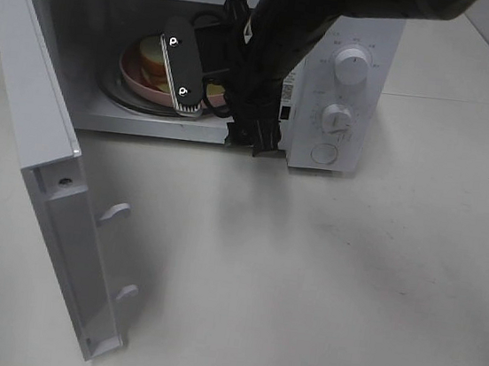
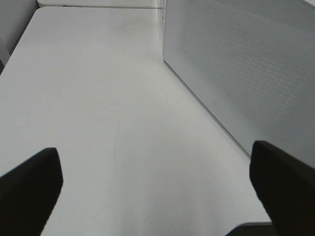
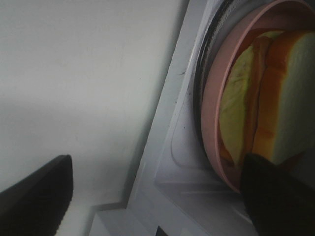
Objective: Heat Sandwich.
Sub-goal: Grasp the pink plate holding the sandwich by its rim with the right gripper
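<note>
White bread, soft and light, makes the sandwich [image 1: 150, 63] easy to crush and its layers apt to slide, I judge. The stiff pink plate [image 1: 131, 78] under it is the safer hold, taken by its rim.

From the high camera both sit inside the microwave [image 1: 349, 98], whose door [image 1: 41, 167] is swung wide. The right pincer [image 1: 174, 67] stands wide at the plate, and its arm hides much of the cavity.

The left wrist view shows the left pincer [image 2: 157, 189] wide and empty over the table [image 2: 98, 98], beside the microwave's perforated outer wall.

The right wrist view cuts the sandwich off at the frame. Whether the finger [image 3: 275, 196] by the plate's rim touches it I cannot tell.
</note>
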Tool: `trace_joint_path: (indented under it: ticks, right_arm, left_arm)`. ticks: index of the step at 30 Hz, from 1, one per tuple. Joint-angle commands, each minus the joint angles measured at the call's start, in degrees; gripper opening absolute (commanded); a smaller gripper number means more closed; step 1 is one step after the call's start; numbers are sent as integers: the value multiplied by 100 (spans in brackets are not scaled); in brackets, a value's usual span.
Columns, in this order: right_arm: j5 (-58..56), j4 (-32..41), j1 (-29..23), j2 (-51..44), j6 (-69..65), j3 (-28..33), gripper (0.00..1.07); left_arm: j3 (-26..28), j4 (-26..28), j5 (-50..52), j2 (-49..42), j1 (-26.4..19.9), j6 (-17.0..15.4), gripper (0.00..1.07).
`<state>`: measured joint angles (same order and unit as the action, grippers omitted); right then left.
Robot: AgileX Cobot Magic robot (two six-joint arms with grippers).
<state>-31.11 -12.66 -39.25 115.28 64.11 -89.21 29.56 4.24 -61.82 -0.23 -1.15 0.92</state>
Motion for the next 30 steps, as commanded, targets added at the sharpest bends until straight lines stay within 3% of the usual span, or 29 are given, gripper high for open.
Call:
trace_joint_path:
  ticks: [1,30]
  right_arm:
    - [57,-34,-23,315,40,-344,87]
    - [-441,138,-11,2320,-223,-2911,80]
  left_arm:
    - [-6,57,52,-115,-11,0,98]
    - [-6,57,52,-115,-11,0,98]
